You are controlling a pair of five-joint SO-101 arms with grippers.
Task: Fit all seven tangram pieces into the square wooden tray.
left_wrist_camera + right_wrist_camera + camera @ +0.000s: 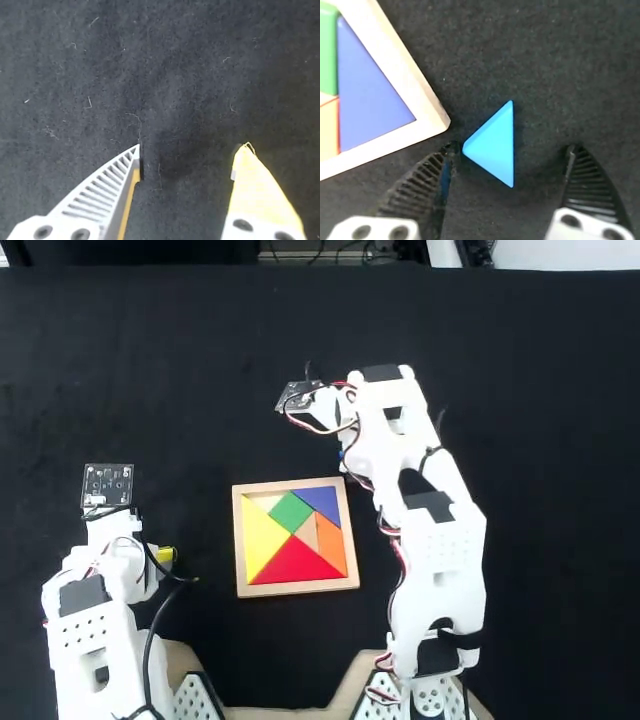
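Lying just off the tray, a blue triangle is flanked by the open right tool; the left tool is held open.

My work surface: a black cloth-covered table. Directly on it lie a square pale wooden tray and, flat just beside one tray corner, a small light-blue triangular piece.

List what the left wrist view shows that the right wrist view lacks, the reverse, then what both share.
Left wrist: the left gripper, open over bare black cloth, one finger yellow. Right wrist: the right gripper, open either side of a light blue triangle on the cloth just off a corner of the wooden tray. Both: black cloth under an open gripper.
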